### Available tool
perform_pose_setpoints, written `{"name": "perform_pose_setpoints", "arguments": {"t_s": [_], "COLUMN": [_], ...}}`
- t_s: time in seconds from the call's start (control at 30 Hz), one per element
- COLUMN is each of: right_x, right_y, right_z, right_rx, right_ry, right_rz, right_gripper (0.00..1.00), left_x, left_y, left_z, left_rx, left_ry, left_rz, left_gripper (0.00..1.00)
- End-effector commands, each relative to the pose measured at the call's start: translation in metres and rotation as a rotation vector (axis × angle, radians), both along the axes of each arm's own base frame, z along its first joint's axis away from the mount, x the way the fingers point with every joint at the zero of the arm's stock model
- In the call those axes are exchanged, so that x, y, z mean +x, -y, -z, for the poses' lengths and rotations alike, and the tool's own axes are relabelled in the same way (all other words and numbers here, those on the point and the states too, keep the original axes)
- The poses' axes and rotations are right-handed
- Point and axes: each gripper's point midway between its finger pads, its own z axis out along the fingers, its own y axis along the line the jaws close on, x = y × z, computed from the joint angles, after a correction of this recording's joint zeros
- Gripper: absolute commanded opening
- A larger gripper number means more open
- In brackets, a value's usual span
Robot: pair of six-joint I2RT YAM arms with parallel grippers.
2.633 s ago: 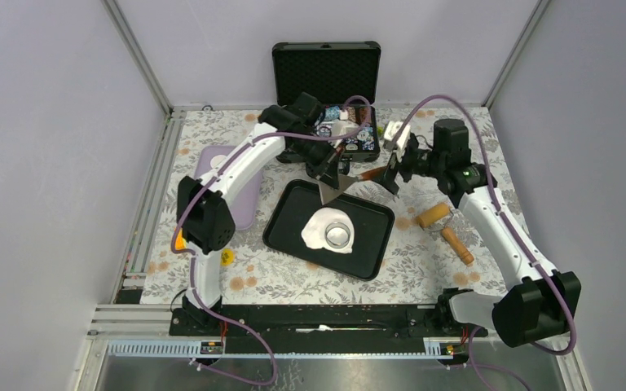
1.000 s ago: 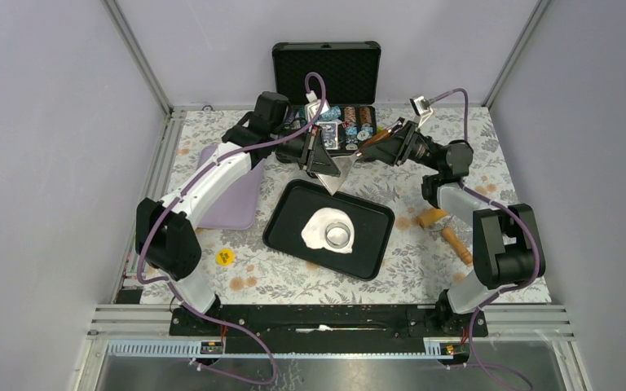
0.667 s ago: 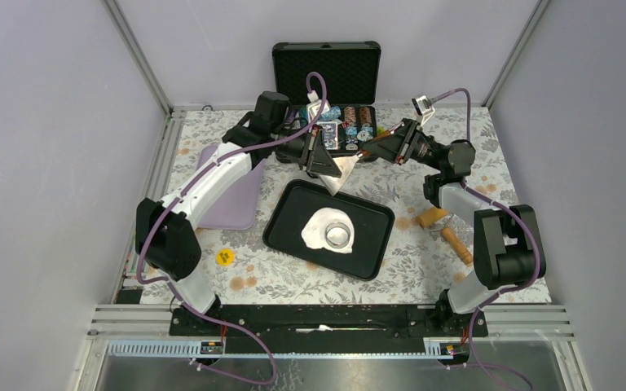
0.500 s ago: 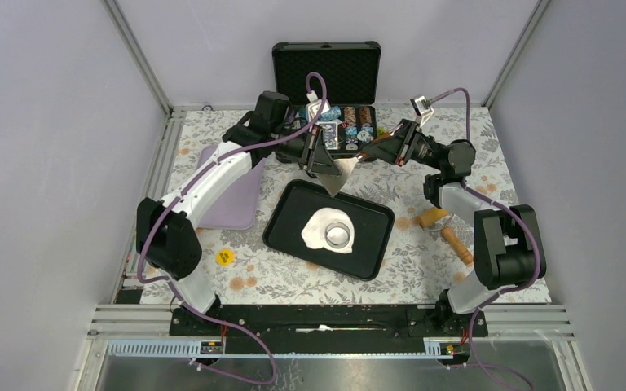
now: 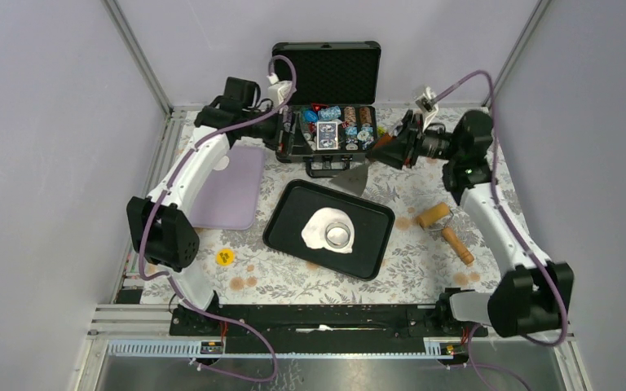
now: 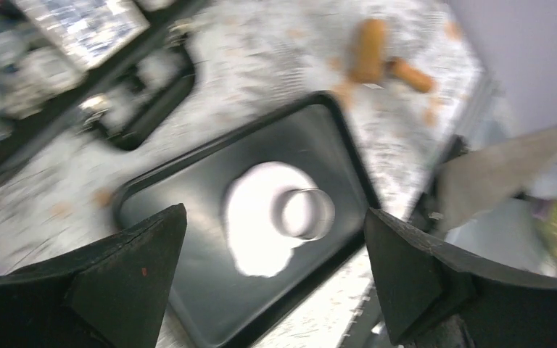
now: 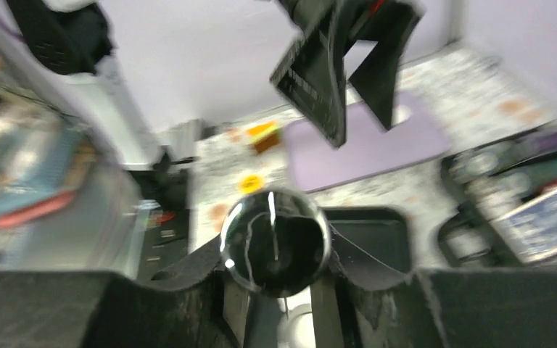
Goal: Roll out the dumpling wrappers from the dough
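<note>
The dough [image 5: 316,229] is laid flat near the middle of the black tray [image 5: 289,213] as an irregular, rounded sheet. It is nearly as broad as it is long, so no clear long axis can be told, and it cannot be said to point any way. A steel ring cutter [image 5: 339,236] is stood mouth-up on the part of the sheet nearest the tray's right end, and white dough is seen inside it.

Just beyond the tray's far edge a scraper [image 5: 350,178] is held above the flowered table [image 5: 293,281]. Its flat metal blade is turned toward the tray, and its long axis runs up and away to the right. Its handle is clamped between the closed fingers of the right gripper [image 5: 381,151].

Past the tray's far left corner the left gripper [image 6: 275,210] is held high, its jaws spread wide and gripping nothing.

A wooden rolling pin [image 5: 445,229] is laid to the right of the tray. A purple mat [image 5: 228,187] is laid just to the tray's left. An open black case [image 5: 326,73] is set beyond its far edge.
</note>
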Motion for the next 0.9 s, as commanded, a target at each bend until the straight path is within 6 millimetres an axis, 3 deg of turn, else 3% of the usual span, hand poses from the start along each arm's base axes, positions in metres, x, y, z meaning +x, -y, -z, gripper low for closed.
{"name": "perform_pose_setpoints", "arguments": {"t_s": [0.0,0.13,0.3,0.5,0.7,0.87], "right_x": [-0.002,-0.013,-0.04,-0.058,-0.061,-0.06], "right_y": [0.022,0.042,0.046,0.032,0.008,-0.007], "right_z": [0.034,0.056,0.094,0.126,0.124,0.131], "right_rx": [-0.422,-0.588,-0.718,-0.744,-0.705,-0.692], "right_ry": [0.22,0.283,0.307,0.317,0.355,0.353], "right_rz": [0.155,0.188,0.092,0.036,0.013,0.003], "right_gripper": [0.0,0.0,0.0,0.0,0.0,0.0], "left_x": [0.034,0.044,0.048,0.049,0.048,0.042], "left_y": [-0.062,-0.087,-0.096,-0.101,-0.109,-0.1], "left_z": [0.046,0.097,0.14,0.166,0.189,0.201], "left_rx": [0.331,0.468,0.54,0.566,0.616,0.59], "left_ry": [0.093,0.042,-0.023,-0.063,-0.107,-0.15], "left_rz": [-0.218,-0.306,-0.326,-0.355,-0.391,-0.361], "left_gripper": [0.99,0.99,0.99,0.98,0.91,0.84]}}
